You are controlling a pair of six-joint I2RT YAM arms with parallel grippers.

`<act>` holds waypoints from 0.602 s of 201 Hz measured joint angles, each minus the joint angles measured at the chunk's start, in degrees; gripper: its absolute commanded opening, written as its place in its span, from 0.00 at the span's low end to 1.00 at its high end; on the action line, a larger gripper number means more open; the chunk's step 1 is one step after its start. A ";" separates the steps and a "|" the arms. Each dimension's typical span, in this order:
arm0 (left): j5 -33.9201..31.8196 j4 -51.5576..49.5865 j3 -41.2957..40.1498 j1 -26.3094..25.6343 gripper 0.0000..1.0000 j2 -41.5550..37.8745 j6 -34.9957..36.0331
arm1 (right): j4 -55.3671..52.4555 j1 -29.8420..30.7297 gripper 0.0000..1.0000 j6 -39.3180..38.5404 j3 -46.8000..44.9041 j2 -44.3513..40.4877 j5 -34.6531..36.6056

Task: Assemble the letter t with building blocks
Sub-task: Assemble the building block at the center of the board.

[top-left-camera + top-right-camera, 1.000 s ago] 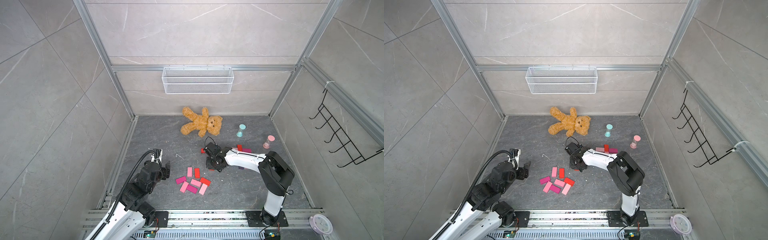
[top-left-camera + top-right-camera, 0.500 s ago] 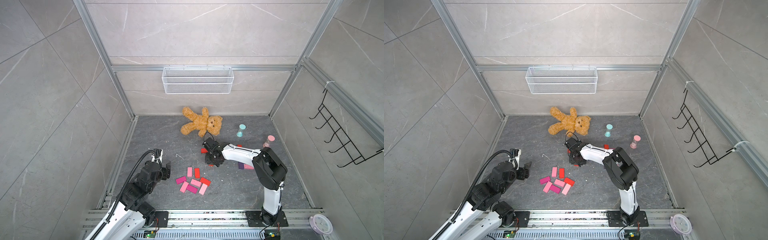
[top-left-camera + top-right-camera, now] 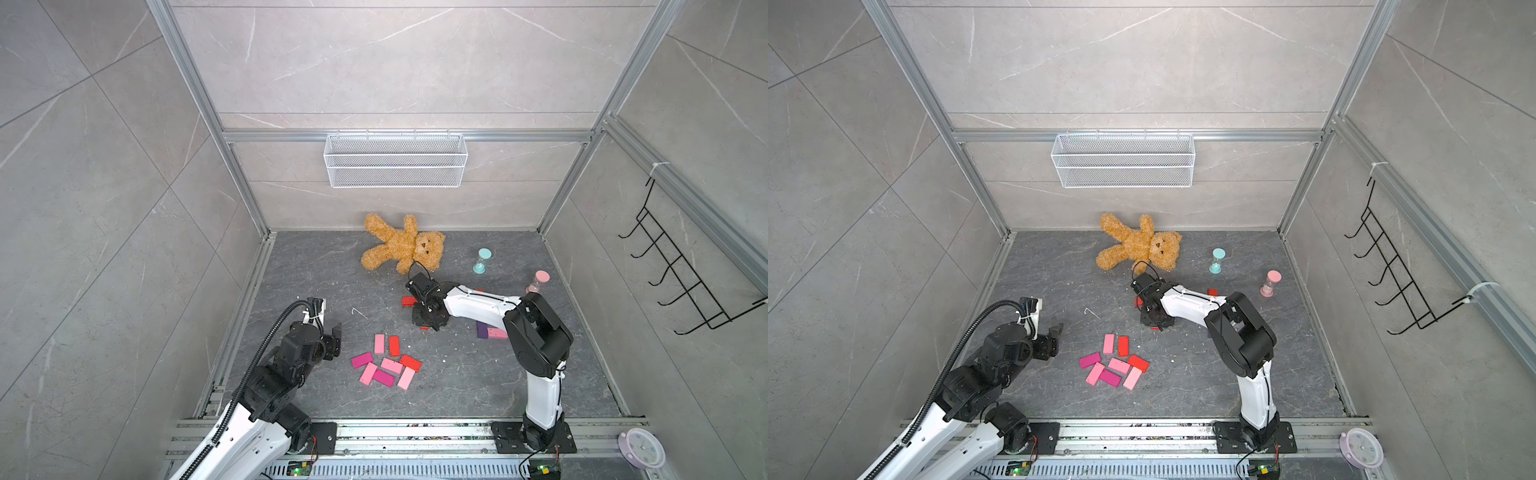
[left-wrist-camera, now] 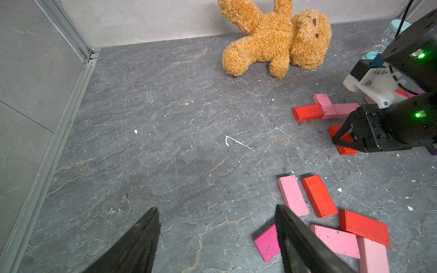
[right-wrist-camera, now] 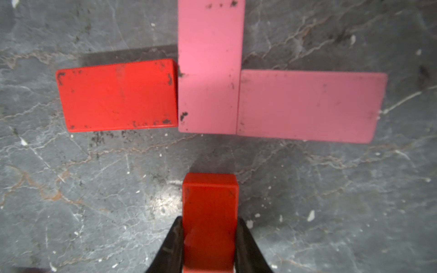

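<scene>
Right gripper (image 5: 209,221) squeezing a small red block (image 5: 209,196) by its sides, close to a flat red block (image 5: 117,94) and two pink blocks (image 5: 210,66) that touch in a part-made t, left gripper (image 4: 216,208) wide open, holding nothing, near a loose pile of blocks (image 3: 391,365) on the grey floor (image 3: 457,374)

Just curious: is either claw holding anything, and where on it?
The right gripper pinches a red block by its long sides; the left gripper is open, empty.

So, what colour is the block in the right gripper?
Red. The block shows best in the right wrist view.
</scene>
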 measured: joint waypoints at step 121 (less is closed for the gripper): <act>-0.04 0.00 0.00 0.00 0.79 -0.13 0.02 | -0.48 -0.11 0.25 -0.48 2.25 1.68 0.72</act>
